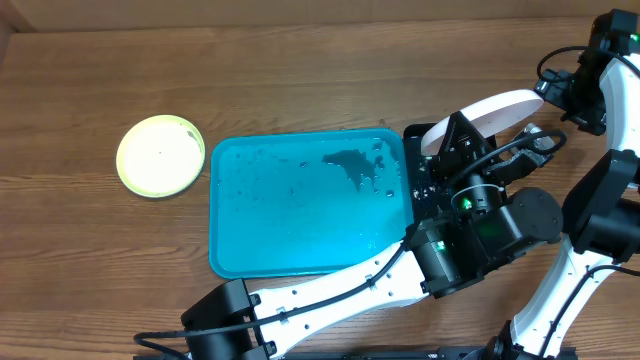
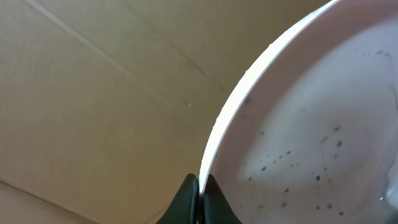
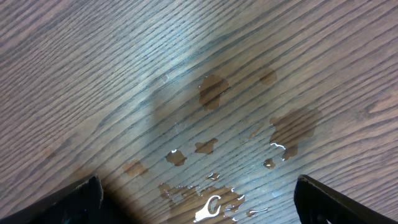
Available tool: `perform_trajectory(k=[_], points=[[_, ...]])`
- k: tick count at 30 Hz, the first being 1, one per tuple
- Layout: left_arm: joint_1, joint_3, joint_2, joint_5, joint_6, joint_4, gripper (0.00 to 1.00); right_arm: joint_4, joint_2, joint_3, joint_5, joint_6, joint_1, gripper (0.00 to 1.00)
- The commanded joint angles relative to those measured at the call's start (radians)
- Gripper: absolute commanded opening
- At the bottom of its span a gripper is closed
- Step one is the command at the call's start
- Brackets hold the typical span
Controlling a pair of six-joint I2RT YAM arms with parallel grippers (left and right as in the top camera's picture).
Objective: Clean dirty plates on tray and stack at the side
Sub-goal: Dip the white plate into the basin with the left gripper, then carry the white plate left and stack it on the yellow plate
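tray [image 1: 300, 235] wet, no plates | lime-green plate [image 1: 160, 155] on table [image 1: 90, 270] just left of it | second plate [image 1: 500, 108] tilted aloft right of tray, speckled | left gripper [image 2: 198, 190] pinching its rim | right gripper [image 3: 199, 202] splayed, empty, over puddles [image 3: 214, 90] | we judge: mid-clean; next carry left, stack on lime-green

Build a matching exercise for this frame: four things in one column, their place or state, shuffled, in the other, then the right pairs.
Column one
1. lime-green plate
2. turquoise tray
3. pale plate
4. right tool

Column two
A. open above the wet table
B. flat on the table, left of the tray
C. tilted, rim pinched by the left tool
D. wet, with no plate on it

Pairs: 1-B, 2-D, 3-C, 4-A
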Motion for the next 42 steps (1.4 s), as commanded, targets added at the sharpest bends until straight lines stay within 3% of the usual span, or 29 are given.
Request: perform_trajectory(k=[1, 4, 8, 11, 14, 23, 27, 32, 35, 42], points=[[-0.008, 0.022, 0.013, -0.006, -0.050, -0.013, 0.04, 0.003, -0.032, 0.018, 0.003, 0.004, -0.006, 1.00], [-0.008, 0.022, 0.013, -0.005, -0.151, -0.077, 0.04, 0.003, -0.032, 0.018, 0.003, 0.004, -0.006, 1.00], [-0.006, 0.021, 0.013, 0.073, -0.429, -0.283, 0.04, 0.003, -0.032, 0.018, 0.003, 0.004, -0.006, 1.00], [-0.002, 0.019, 0.014, 0.331, -0.773, -0.510, 0.04, 0.003, -0.032, 0.018, 0.003, 0.004, -0.006, 1.00], [0.010, 0.019, 0.024, 0.636, -0.956, -0.629, 0.04, 0.003, -0.032, 0.018, 0.003, 0.004, -0.006, 1.00], [0.126, 0.020, 0.037, 1.167, -0.991, -0.662, 0.04, 0.003, -0.032, 0.018, 0.003, 0.004, -0.006, 1.00], [0.317, 0.020, 0.037, 1.492, -0.996, -0.662, 0.04, 0.003, -0.032, 0.018, 0.003, 0.004, -0.006, 1.00], [0.588, 0.020, 0.038, 1.746, -1.064, -0.701, 0.04, 0.003, -0.032, 0.018, 0.003, 0.004, -0.006, 1.00], [0.746, 0.020, 0.041, 1.835, -1.063, -0.745, 0.04, 0.003, -0.032, 0.018, 0.003, 0.004, -0.006, 1.00], [1.110, 0.020, 0.041, 1.775, -1.062, -0.939, 0.04, 0.003, -0.032, 0.018, 0.003, 0.004, -0.006, 1.00]])
